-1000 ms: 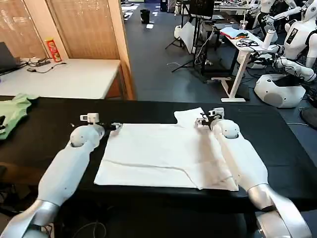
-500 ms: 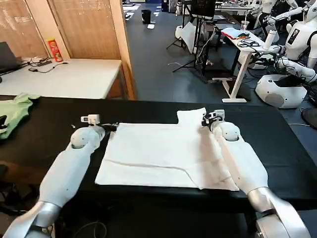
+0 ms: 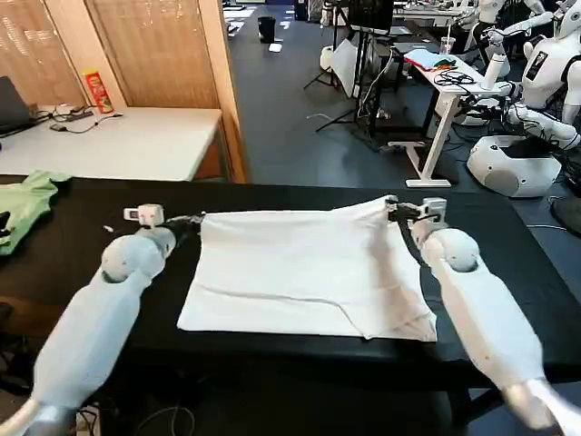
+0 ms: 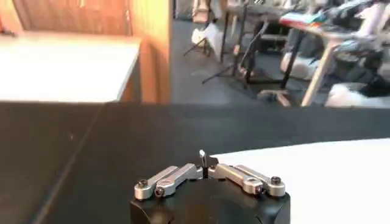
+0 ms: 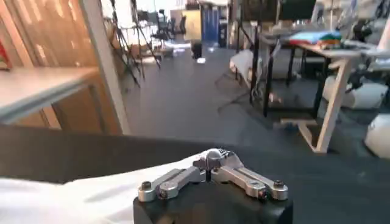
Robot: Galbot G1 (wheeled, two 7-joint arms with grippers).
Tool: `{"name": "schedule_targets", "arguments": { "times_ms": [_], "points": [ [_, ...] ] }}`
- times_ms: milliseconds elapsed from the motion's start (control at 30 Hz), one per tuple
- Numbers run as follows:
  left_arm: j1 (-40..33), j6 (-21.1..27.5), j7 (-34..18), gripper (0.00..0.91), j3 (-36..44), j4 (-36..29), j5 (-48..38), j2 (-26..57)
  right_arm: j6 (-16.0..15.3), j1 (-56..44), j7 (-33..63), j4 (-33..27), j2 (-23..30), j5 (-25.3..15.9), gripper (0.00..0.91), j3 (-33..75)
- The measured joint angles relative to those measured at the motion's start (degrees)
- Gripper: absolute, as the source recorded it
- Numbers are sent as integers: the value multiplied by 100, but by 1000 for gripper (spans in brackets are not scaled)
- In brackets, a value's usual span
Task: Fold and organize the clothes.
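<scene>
Both grippers sit at the far corners of the white T-shirt [image 3: 304,272]. Left gripper [image 3: 193,221] is at the far-left corner, right gripper [image 3: 392,211] at the far-right corner. In the left wrist view the left gripper [image 4: 204,163] has its jaws pressed together with a small bit of white cloth sticking up between them; in the right wrist view the right gripper [image 5: 211,159] looks closed on bunched white fabric too. So each is pinching a corner, as far as I can judge.

Shirt's near part lies on the black table [image 3: 272,200], roughly centred, long axis running left-right between the two grippers, far edge lifted off the table and stretched taut between them. Rest of the shirt spreads toward the near edge, so the cloth lies on the near side of both tools. Each arm is nearest its own corner. Far-right corner is slightly puckered.

Likely step: drawing the far edge toward the near edge to make a fold. A light green garment [image 3: 23,204] lies on the far-left of the table, well apart.
</scene>
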Motion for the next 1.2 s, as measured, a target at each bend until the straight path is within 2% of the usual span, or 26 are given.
{"name": "schedule_targets", "arguments": {
  "times_ms": [167,300,500,967,1000,1033,1067,1100,1200],
  "points": [
    [822,21,-47,88,-249,-841,6,419,-516,-717,132,784,-378,-40,59,262],
    [1322,27,-111,88,-381,-1267,98,651,-871,-1168,148,1196,-523,-138,59,359],
    [1885,56,-203,88,-477,-1620,364,768,-1201,-1602,197,1598,-610,-141,59,395],
    [2541,31,-214,88,-674,-1845,737,739,-1203,-2228,214,2201,-807,-135,59,521],
    [2565,33,-215,215,-688,-1842,769,723,-1203,-2261,208,2243,-818,-135,59,521],
    [2591,44,-215,507,-696,-1839,794,700,-1203,-2298,181,2294,-836,-136,137,520],
    [2612,70,-214,878,-699,-1838,808,681,-1203,-2324,172,2324,-850,-136,663,523],
    [2636,114,-216,878,-709,-1844,822,657,-1202,-2356,176,2362,-867,-139,878,534],
    [2723,291,-231,878,-751,-1918,836,600,-1202,-2447,277,2459,-883,-137,878,590]
  ]
}}
